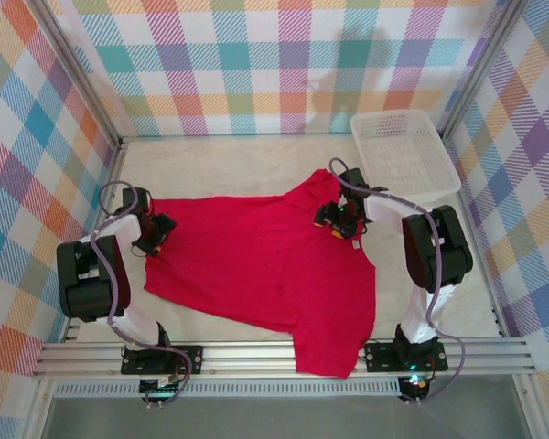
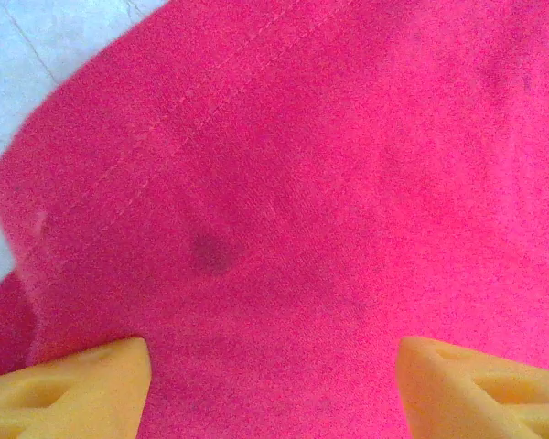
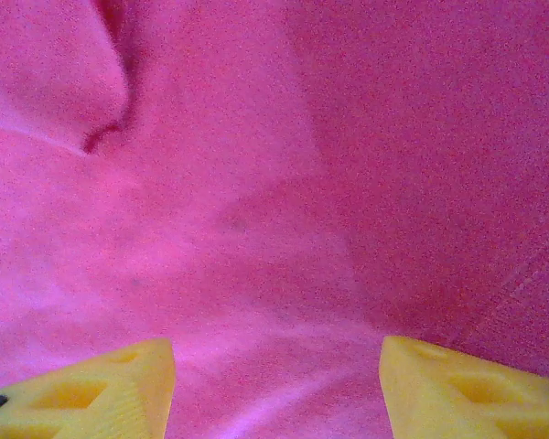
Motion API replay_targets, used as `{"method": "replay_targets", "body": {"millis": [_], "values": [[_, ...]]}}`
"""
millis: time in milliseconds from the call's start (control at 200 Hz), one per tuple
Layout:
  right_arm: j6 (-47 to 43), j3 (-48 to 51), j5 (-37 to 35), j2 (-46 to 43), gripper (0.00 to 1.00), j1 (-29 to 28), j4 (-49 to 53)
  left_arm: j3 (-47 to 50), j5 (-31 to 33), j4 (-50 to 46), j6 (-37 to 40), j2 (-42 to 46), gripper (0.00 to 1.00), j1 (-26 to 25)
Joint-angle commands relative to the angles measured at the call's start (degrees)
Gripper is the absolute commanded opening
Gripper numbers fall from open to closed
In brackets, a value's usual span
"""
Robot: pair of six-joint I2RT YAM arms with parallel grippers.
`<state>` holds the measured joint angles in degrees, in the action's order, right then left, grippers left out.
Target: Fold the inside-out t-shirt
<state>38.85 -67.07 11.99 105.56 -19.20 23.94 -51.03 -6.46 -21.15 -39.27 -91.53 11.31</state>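
Tabletop of pale, mottled material (image 1: 220, 155) fills the floor of a booth walled in pastel plaid, and across its middle lies the bright red short-sleeved fabric t-shirt (image 1: 265, 265), spread mostly flat, with one end draped over the metal rail (image 1: 256, 355) at the near edge between the two arm bases. A white plastic mesh basket (image 1: 404, 151) sits at the far right corner, just beyond the shirt and not touching it. The left gripper (image 1: 160, 233) hangs at the garment's left edge; its wrist view shows the yellow fingers (image 2: 82, 384) spread wide apart over the red cloth, clamping nothing, with a stitched hem line running diagonally above them and bare table at the upper left. The right gripper (image 1: 334, 219) is over the shirt's far right part, near the basket, its yellow fingers (image 3: 91, 389) likewise parted above rumpled fabric with a small fold. A small light label (image 1: 357, 245) shows just beside the right gripper.
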Motion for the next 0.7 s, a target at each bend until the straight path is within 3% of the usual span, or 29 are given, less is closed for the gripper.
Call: {"method": "replay_targets", "body": {"millis": [0, 320, 565, 645, 695], "values": [[0.82, -4.92, -1.58, -3.01, 0.61, -0.35, 0.98, -1.08, 2.39, -2.99, 0.36, 6.76, 0.72, -0.87], [4.19, -17.24, -0.48, 10.77, 0.55, -1.64, 1.96, -3.34, 7.83, -9.11, 4.28, 12.33, 0.72, -2.69], [4.91, -22.25, -2.27, 15.36, 0.54, -4.00, 3.93, -2.28, 6.30, -8.40, 3.51, 13.90, 0.72, -2.61], [5.26, -22.92, -2.82, 16.44, 0.48, -4.09, 3.47, -2.29, 6.11, -8.21, 3.49, 14.00, 0.72, -2.68], [5.36, -23.85, -3.19, 17.37, 0.37, -4.07, 3.26, -2.38, 6.15, -8.23, 3.53, 14.01, 0.72, -2.65]]}}
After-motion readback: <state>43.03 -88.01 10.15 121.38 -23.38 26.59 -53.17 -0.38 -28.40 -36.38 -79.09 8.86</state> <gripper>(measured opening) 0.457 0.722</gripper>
